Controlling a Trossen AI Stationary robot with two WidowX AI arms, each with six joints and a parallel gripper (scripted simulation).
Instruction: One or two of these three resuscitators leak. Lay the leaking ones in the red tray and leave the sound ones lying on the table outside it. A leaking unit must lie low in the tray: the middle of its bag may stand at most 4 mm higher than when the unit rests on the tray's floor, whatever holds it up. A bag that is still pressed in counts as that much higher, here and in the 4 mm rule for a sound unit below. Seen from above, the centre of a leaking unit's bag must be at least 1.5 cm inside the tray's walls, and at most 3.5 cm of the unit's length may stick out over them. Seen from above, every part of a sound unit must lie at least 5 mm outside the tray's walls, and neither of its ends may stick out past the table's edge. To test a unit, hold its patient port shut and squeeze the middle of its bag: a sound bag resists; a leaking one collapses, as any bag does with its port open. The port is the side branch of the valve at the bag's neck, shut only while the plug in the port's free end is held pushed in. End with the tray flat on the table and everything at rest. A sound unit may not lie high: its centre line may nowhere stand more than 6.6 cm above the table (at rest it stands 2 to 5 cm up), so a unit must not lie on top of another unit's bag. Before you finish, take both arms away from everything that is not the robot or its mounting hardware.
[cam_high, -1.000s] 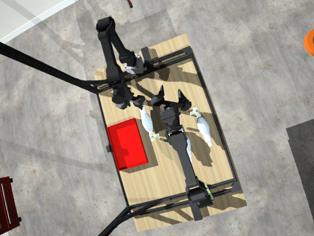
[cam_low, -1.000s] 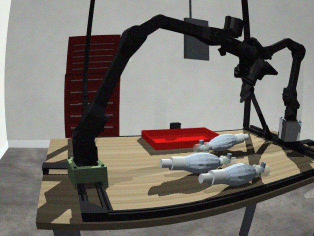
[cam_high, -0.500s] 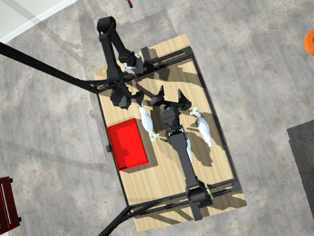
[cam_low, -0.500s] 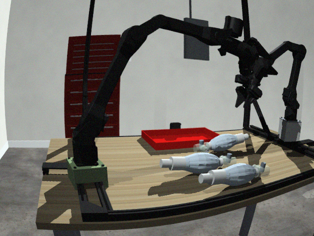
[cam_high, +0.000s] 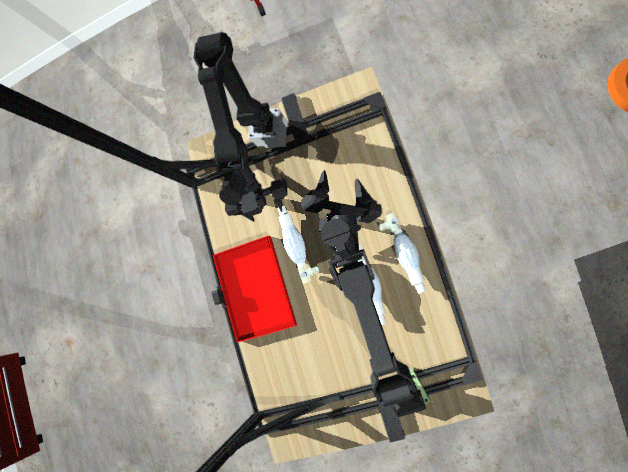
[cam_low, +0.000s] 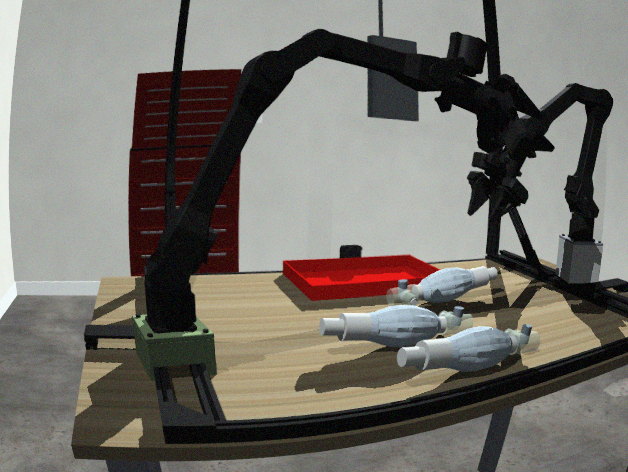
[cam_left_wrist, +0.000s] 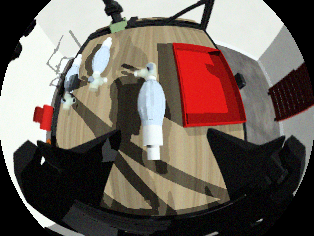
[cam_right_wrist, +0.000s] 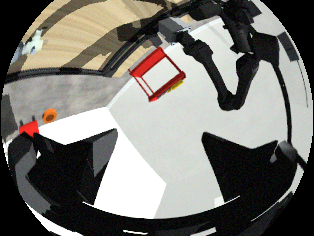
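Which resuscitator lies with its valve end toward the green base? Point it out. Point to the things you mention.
The resuscitator (cam_high: 293, 243) (cam_low: 449, 285) (cam_left_wrist: 151, 102) beside the red tray (cam_high: 261, 289) (cam_low: 355, 291) (cam_left_wrist: 202, 80); the other two (cam_high: 407, 253) (cam_high: 376, 294) (cam_low: 406, 324) (cam_low: 477, 349) (cam_left_wrist: 101, 57) (cam_left_wrist: 75, 67) (cam_right_wrist: 34, 44) have their valve ends facing away from that base (cam_high: 418, 386) (cam_low: 175, 351) (cam_left_wrist: 119, 26).

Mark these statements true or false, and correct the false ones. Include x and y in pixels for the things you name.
1. A resuscitator lies in the red tray (cam_high: 282, 280) (cam_low: 355, 290) (cam_left_wrist: 179, 85). False: all three lie outside it.
2. Both the left gripper (cam_high: 265, 212) (cam_low: 486, 207) (cam_left_wrist: 165, 133) and the right gripper (cam_high: 340, 176) (cam_low: 544, 130) (cam_right_wrist: 161, 135) are open. True.
3. The left arm stands on the green base (cam_high: 418, 386) (cam_low: 175, 350) (cam_left_wrist: 118, 25). False: the right arm does.
4. The resuscitator nearest the tray (cam_high: 294, 244) (cam_low: 446, 285) (cam_left_wrist: 151, 102) has its valve end toward the green base. True.
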